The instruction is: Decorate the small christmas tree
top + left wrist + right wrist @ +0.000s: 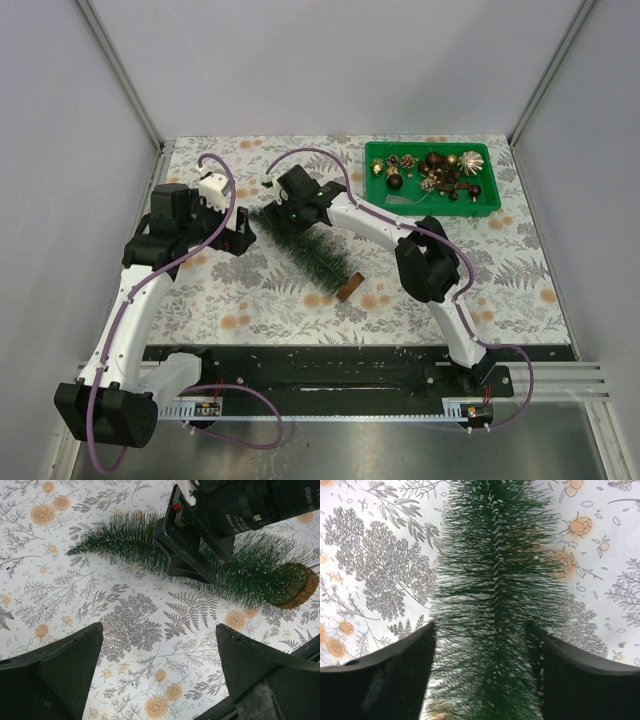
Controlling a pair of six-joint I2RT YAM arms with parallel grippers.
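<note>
On the floral tabletop (520, 280), your one small christmas tree (315, 258) lay flat. Its long axis ran diagonally, tip far-left and wooden base (347, 288) near-right. Of your two claws, the right gripper (480, 630) straddled the tree with jaws spread, and the left gripper (159, 630) hovered beside it, released.

Pale walls (330, 60), floral-patterned tabletop (250, 310)
</note>
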